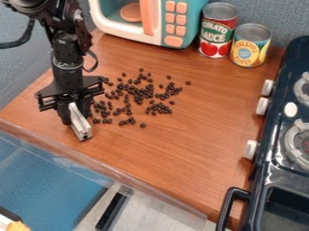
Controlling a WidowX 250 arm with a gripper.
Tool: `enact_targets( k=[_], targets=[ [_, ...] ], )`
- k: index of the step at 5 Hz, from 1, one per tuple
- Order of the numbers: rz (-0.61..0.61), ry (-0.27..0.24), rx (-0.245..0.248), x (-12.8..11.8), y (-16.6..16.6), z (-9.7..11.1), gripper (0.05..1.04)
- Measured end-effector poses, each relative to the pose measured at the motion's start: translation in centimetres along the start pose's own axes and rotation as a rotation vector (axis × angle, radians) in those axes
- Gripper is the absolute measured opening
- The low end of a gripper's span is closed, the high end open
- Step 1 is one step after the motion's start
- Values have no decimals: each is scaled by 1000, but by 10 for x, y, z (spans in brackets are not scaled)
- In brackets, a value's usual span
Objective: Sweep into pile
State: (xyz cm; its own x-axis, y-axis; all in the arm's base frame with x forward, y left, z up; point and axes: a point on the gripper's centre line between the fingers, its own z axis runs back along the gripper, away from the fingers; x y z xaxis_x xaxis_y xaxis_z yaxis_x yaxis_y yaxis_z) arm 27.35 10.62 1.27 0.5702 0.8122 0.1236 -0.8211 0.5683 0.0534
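Toy kitchen counter (181, 149), seen obliquely from above. Two cans are placed side by side near the back wall: a red-and-green can (217, 30) with tomatoes pictured on its label and, nearer the right, a shorter yellow-and-blue can (249, 45); the contents of both are hidden. To their left is set a teal-and-white toy microwave (158, 36), in which an orange disc (131, 12) is seen beside an orange handle (147, 17). The counter is bordered on the right by a dark stove (278, 144), fitted with pale knobs (262, 106) and a black handle (232, 203), and along the front by a clear strip (114, 173). Dark beans (140, 92) are spread loosely over the left-centre of the counter, in front of the microwave. At their left margin the gripper (77, 115) is positioned, a pale metal bar (81, 128) being pinched between its fingers and slanted down toward the front edge.
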Motion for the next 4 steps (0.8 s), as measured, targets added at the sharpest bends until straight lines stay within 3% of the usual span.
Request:
enact_targets(
  k=[2, 4],
  targets=[
    [-99, -26, -20, -6, -10, 0, 372],
    [-216, -72, -89, -23, -44, 5, 372]
  ],
)
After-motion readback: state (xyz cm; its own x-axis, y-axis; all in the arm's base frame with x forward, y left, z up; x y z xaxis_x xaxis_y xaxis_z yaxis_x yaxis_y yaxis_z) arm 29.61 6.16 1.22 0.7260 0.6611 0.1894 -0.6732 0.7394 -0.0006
